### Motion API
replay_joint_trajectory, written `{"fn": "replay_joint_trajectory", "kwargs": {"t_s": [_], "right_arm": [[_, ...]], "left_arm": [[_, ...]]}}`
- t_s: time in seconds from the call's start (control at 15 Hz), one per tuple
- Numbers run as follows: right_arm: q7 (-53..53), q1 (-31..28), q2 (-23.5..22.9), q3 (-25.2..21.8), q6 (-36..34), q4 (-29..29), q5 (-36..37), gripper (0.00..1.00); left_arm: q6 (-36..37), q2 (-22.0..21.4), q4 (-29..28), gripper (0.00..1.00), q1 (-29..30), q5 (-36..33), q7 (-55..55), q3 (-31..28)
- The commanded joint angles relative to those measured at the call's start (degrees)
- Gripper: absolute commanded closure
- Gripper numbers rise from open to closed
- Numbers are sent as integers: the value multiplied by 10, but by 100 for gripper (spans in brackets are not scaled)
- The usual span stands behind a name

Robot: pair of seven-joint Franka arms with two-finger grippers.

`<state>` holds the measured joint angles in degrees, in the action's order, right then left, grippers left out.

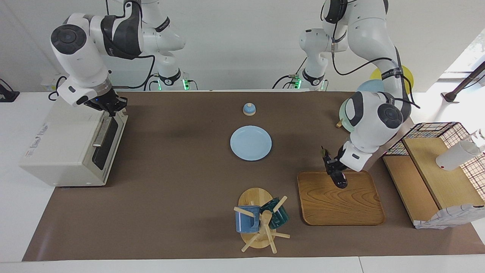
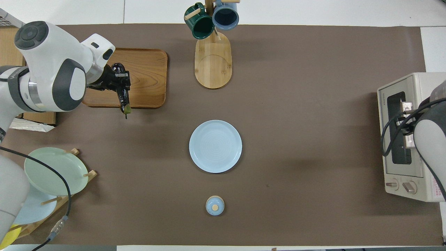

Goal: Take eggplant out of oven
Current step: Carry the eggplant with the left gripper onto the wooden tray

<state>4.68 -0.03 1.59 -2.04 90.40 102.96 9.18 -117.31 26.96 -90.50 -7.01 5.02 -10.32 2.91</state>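
Note:
My left gripper [image 1: 335, 169] is shut on the eggplant [image 1: 340, 182], a slim glossy dark vegetable. It holds the eggplant tilted over the wooden tray [image 1: 341, 206], at the tray's edge nearer the robots. In the overhead view the eggplant [image 2: 123, 99] hangs from the left gripper [image 2: 119, 81] with its stem tip past the tray [image 2: 146, 76] rim. The off-white oven [image 1: 62, 144] stands at the right arm's end of the table with its dark glass door shut. My right gripper [image 1: 109, 105] is at the top of the oven door, by the handle. The oven [image 2: 421, 85] also shows in the overhead view.
An empty light blue plate [image 1: 251, 143] lies mid-table, with a small blue lidded pot [image 1: 249, 109] nearer the robots. A mug tree [image 1: 261, 218] holds two mugs beside the tray. A plate rack [image 2: 52, 170] and a wire basket with wooden shelves [image 1: 435, 170] stand at the left arm's end.

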Motion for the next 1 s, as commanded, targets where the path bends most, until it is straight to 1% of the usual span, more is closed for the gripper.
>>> {"fn": "replay_joint_trajectory", "kwargs": {"t_s": [0.0, 0.07, 0.13, 0.2, 0.33, 0.53, 0.6, 0.67, 0.8, 0.87, 0.93], "right_arm": [[10, 0, 2, 4, -7, -7, -31, 83], [10, 0, 6, 4, -9, -7, -39, 63], [10, -1, 8, 3, -11, -7, -55, 43], [10, -1, 11, 2, -12, -7, -60, 0], [5, 0, 13, 4, -13, -20, -68, 0], [2, 9, -5, 4, -38, -68, -70, 0], [2, 9, -9, 4, -39, -77, -69, 0], [2, 10, -18, 4, -44, -86, -65, 0], [2, 15, -26, 3, -48, -94, -69, 0], [2, 24, -32, 2, -54, -99, -63, 0], [2, 28, -56, -4, -72, -127, -60, 0]], "left_arm": [[6, 85, 100, 100, 10, -31, 60, 7], [-11, 86, 94, 100, 18, -43, 87, 7], [-33, 83, 75, 100, 19, -44, 99, 8], [-48, 79, 58, 100, 16, -43, 99, 7], [-63, 75, 42, 100, 16, -41, 100, 8], [-60, 71, 38, 100, 16, -41, 101, 8], [-57, 71, 39, 33, 16, -40, 100, 8], [-49, 71, 44, 0, 16, -40, 100, 8], [-19, 64, 62, 0, 21, -37, 100, 8], [0, 49, 64, 0, 24, -37, 99, 8], [9, 27, 60, 0, 30, -36, 95, 8]]}}
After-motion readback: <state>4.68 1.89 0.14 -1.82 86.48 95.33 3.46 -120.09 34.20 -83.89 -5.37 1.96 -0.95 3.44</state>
